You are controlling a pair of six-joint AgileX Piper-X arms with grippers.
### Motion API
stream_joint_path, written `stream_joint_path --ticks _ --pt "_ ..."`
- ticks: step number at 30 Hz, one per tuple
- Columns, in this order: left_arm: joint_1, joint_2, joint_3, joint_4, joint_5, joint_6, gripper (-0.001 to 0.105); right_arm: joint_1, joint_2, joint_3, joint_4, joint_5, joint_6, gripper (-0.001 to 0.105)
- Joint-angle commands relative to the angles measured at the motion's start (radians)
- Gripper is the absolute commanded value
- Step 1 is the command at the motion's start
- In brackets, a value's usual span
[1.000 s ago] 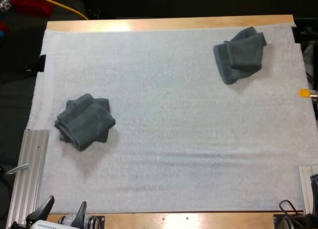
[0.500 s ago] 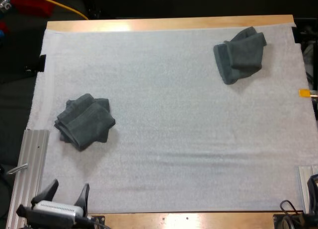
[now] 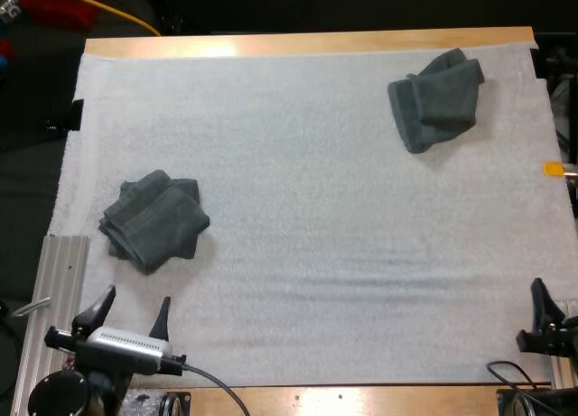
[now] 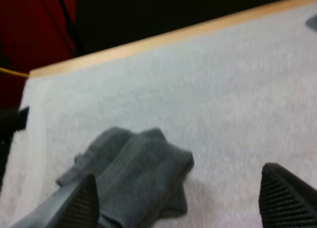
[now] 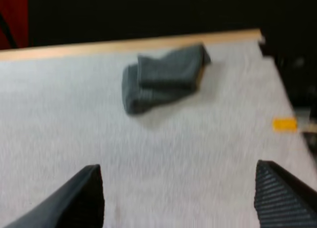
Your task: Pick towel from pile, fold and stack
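My left gripper is hovering over the near left corner of the tabletop, its fingers spread wide and holding nothing. Just beyond it, a dark grey-green towel is lying bunched on the white mat near the left edge. My right gripper is standing open and empty at the near right corner. A second towel is lying crumpled toward the far right corner.

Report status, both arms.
Left gripper open, just short of left towel. Right gripper open, holding nothing, far from right towel. Nothing in the way.
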Motion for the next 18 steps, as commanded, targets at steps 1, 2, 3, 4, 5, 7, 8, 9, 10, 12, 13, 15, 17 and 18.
stream_joint_path --ticks 1,2,3,4,5,7,8,9,10,12,13,15,17,18 --pt "0.0 -0.137 0.009 -0.02 -0.009 0.007 0.065 0.001 -0.021 0.012 -0.004 -0.002 0.009 0.063" --pt "0.0 -0.137 0.017 -0.02 -0.009 0.007 0.065 0.001 -0.021 0.03 0.001 -0.002 0.013 0.063" --pt "0.0 -0.137 0.022 -0.02 -0.009 0.007 0.065 0.001 -0.021 0.04 0.003 -0.002 0.015 0.063" --pt "0.0 -0.137 0.028 -0.022 -0.009 0.007 0.065 0.001 -0.021 0.057 0.007 -0.002 0.018 0.063" --pt "0.0 -0.137 0.033 -0.021 -0.009 0.007 0.065 0.001 -0.021 0.068 0.013 -0.002 0.019 0.063" --pt "0.0 -0.137 0.039 -0.021 -0.009 0.007 0.065 0.001 -0.021 0.086 0.023 -0.002 0.019 0.063" --pt "0.0 -0.137 0.043 -0.021 -0.009 0.007 0.065 0.001 -0.021 0.095 0.025 -0.002 0.019 0.063" --pt "0.0 -0.137 0.045 -0.02 -0.009 0.007 0.065 0.001 -0.021 0.098 0.026 -0.002 0.019 0.063" --pt "0.0 -0.137 0.05 -0.015 -0.009 0.007 0.065 0.001 -0.021 0.105 0.031 -0.002 0.019 0.063" --pt "0.0 -0.137 0.062 -0.008 -0.009 0.007 0.065 0.001 -0.019 0.116 0.045 -0.002 0.019 0.063" --pt "0.0 -0.137 0.069 -0.003 -0.009 0.006 0.065 0.001 -0.02 0.123 0.061 -0.002 0.019 0.063" --pt "0.0 -0.137 0.068 -0.004 -0.009 0.004 0.065 0.001 -0.02 0.135 0.088 -0.002 0.02 0.063" --pt "0.0 -0.137 0.068 -0.004 -0.009 0.004 0.065 0.001 -0.02 0.139 0.088 -0.002 0.022 0.063" --pt "0.0 -0.137 0.068 -0.004 -0.009 0.004 0.065 0.001 -0.02 0.139 0.088 -0.002 0.022 0.063"
